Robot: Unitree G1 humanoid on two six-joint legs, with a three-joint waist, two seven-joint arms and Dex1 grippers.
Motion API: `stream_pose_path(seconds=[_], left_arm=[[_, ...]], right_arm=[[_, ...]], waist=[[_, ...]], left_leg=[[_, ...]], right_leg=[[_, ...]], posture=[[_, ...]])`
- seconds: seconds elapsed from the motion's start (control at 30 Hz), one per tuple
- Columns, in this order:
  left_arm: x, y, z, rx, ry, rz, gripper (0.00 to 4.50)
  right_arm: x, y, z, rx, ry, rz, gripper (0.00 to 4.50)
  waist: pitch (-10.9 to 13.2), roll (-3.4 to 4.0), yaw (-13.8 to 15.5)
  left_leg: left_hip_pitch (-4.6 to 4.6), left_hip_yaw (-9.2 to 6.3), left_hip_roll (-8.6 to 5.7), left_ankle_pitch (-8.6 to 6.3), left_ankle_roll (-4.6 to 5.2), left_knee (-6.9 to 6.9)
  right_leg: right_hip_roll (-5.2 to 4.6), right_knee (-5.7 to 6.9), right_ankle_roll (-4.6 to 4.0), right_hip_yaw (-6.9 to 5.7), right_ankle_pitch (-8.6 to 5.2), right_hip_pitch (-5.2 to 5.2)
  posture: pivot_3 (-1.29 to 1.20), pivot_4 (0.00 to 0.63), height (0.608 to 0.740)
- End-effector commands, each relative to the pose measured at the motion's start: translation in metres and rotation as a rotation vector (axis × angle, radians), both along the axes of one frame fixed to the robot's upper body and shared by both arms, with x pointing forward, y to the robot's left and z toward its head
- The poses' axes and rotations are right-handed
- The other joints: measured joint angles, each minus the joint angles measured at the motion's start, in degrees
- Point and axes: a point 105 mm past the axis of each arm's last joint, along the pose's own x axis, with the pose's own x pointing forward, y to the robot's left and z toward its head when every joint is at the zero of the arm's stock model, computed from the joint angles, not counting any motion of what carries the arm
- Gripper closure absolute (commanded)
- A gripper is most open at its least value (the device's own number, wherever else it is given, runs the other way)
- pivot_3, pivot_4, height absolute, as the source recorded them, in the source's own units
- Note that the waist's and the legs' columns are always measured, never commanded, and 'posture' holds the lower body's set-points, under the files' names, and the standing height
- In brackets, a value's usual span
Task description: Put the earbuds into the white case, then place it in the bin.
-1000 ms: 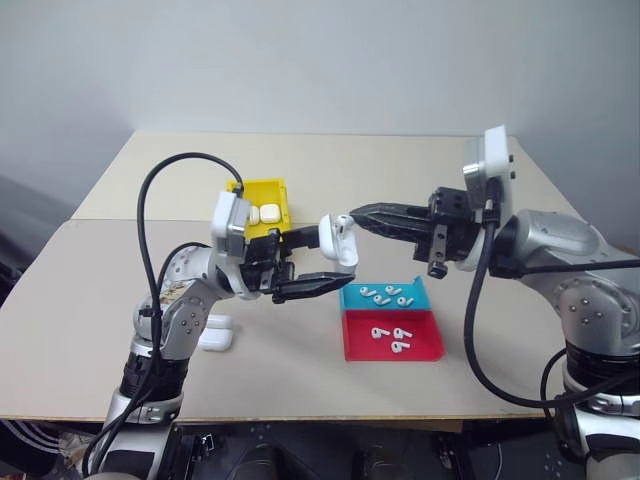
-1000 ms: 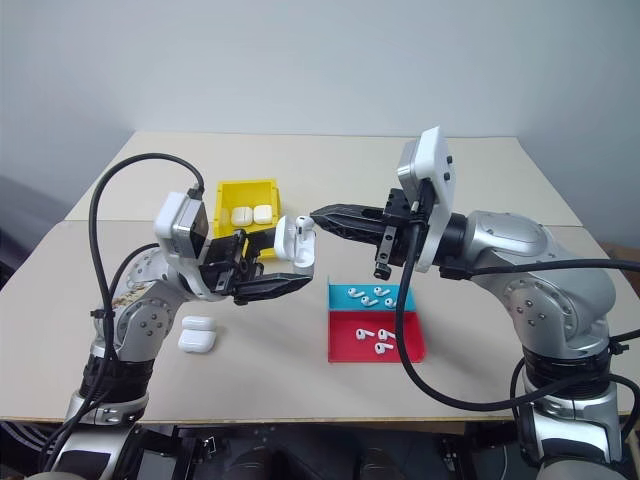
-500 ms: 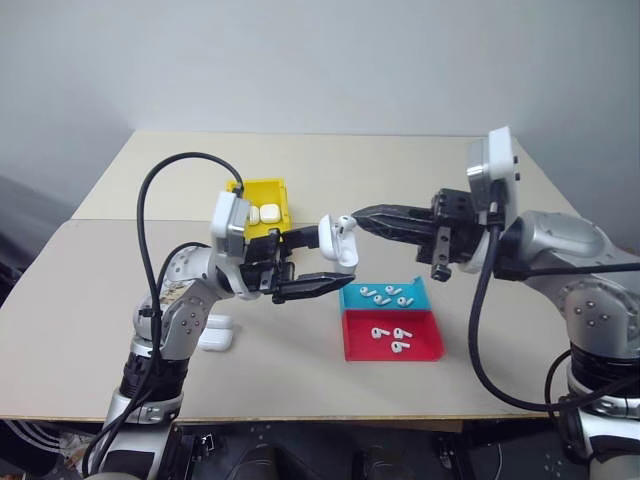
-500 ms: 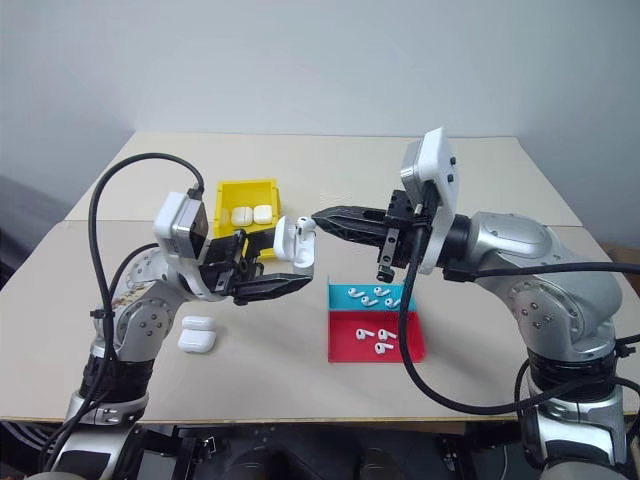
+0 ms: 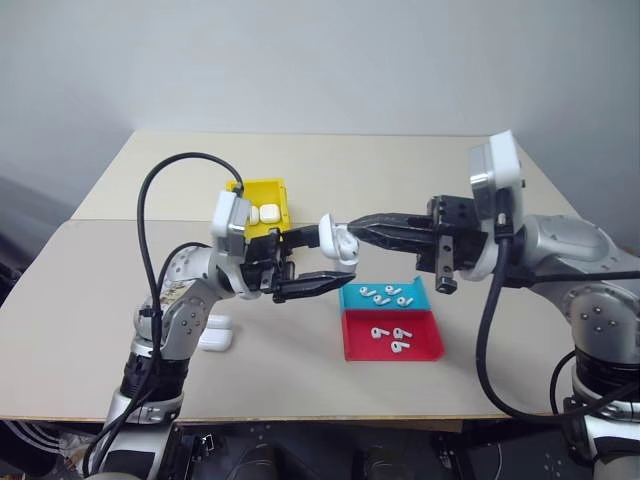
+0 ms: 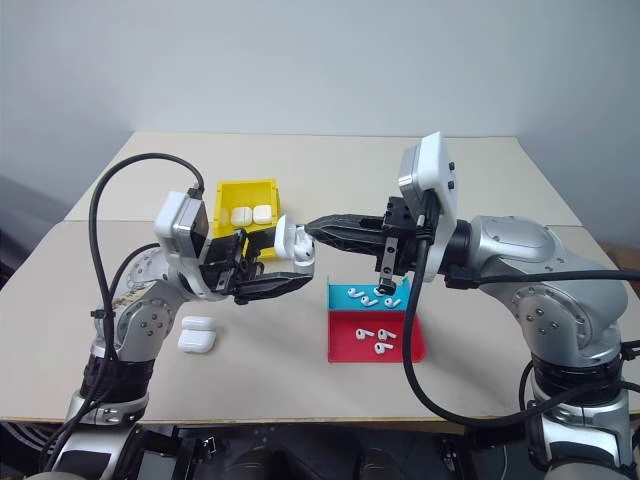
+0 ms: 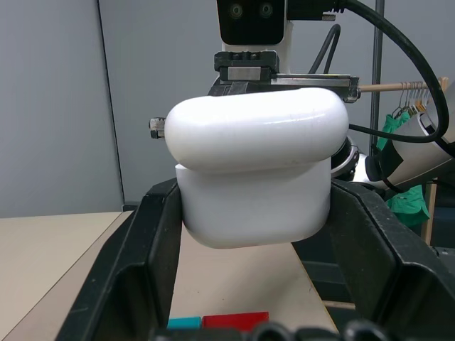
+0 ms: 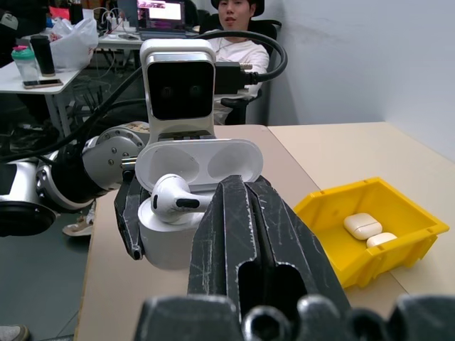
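My left gripper [image 5: 338,255] holds the white case [image 5: 335,240] in the air over the table's middle, with the lid open and one finger [image 7: 135,263] on each side of the case [image 7: 252,170]. One earbud [image 8: 174,201] lies half out of its slot on top of the case. My right gripper [image 5: 352,228] is shut, and its tips sit right at that earbud's stem. More earbuds [image 5: 385,295] lie in the teal tray and the red tray. The yellow bin [image 5: 262,185] stands behind the left gripper with two closed cases inside.
The teal tray [image 5: 352,298] and the red tray [image 5: 425,345] sit one behind the other on the table below the grippers. One spare white case lies by my left arm. A person [image 8: 238,50] sits far behind in the right wrist view.
The right gripper's tips have moved in slightly toward the earbud. The left gripper and the case have stayed still.
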Motion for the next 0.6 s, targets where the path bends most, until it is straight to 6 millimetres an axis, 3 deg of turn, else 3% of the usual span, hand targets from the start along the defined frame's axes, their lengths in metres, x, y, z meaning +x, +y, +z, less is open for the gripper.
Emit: stream_pose_path(seconds=[0.03, 0.33, 0.6], left_arm=[[-0.003, 0.000, 0.007, -0.020, -0.039, -0.005, 1.71], [0.004, 0.003, -0.001, -0.032, 0.015, 0.011, 1.71], [0.018, -0.003, 0.001, -0.037, 0.030, 0.025, 1.71]], right_arm=[[-0.002, -0.004, 0.008, 0.007, -0.038, -0.023, 4.42], [0.005, -0.027, 0.022, -0.009, -0.078, -0.078, 4.42], [-0.015, -0.020, 0.005, -0.090, -0.071, 0.068, 4.42]], waist=[[0.00, 0.00, -0.01], [0.00, 0.00, 0.01], [0.01, -0.01, 0.03]], left_leg=[[0.00, 0.00, 0.00, 0.00, 0.00, 0.00], [0.00, 0.00, 0.00, 0.00, 0.00, 0.00], [0.00, 0.00, 0.00, 0.00, 0.00, 0.00]], right_leg=[[0.00, 0.00, 0.00, 0.00, 0.00, 0.00], [0.00, -0.01, 0.00, 0.00, 0.00, 0.00], [0.00, -0.01, 0.00, -0.01, 0.00, 0.01]], posture=[[0.00, 0.150, 0.740], [0.00, 0.150, 0.740], [0.00, 0.150, 0.740]])
